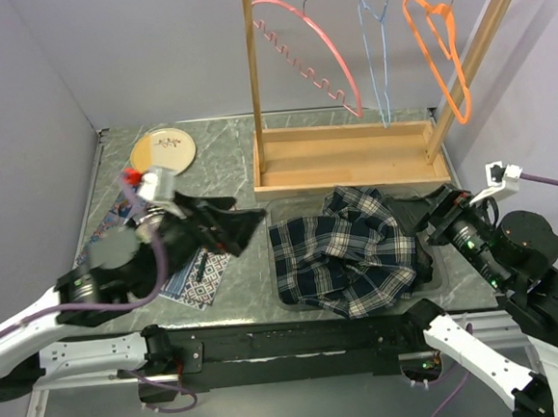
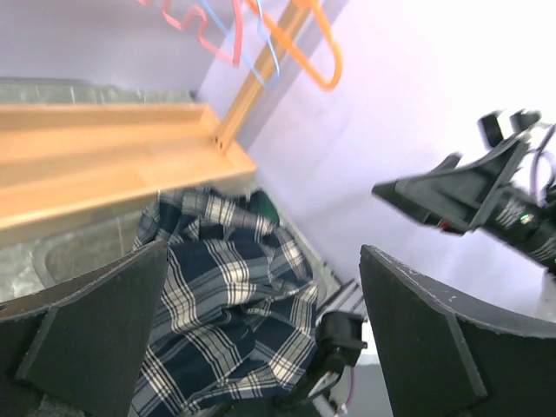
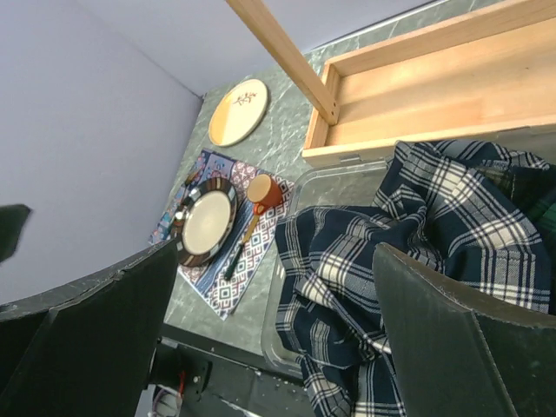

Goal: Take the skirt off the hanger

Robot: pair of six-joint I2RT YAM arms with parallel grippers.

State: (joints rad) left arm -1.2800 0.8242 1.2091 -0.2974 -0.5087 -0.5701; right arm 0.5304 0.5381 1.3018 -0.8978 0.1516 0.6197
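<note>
The navy and white plaid skirt [image 1: 345, 252] lies crumpled in a clear bin [image 1: 288, 302] in front of the wooden rack; it also shows in the left wrist view [image 2: 226, 295] and the right wrist view [image 3: 408, 261]. Three bare hangers hang on the rack: pink [image 1: 310, 47], blue [image 1: 374, 42] and orange [image 1: 440, 46]. My left gripper [image 1: 227, 222] is open and empty, raised left of the bin. My right gripper [image 1: 436, 217] is open and empty at the bin's right edge.
The wooden rack [image 1: 352, 154] stands behind the bin. A patterned placemat [image 3: 230, 256] at the left carries a plate [image 3: 206, 221], an orange cup [image 3: 263, 191] and a utensil. A round wooden plate [image 1: 163, 152] lies at the back left.
</note>
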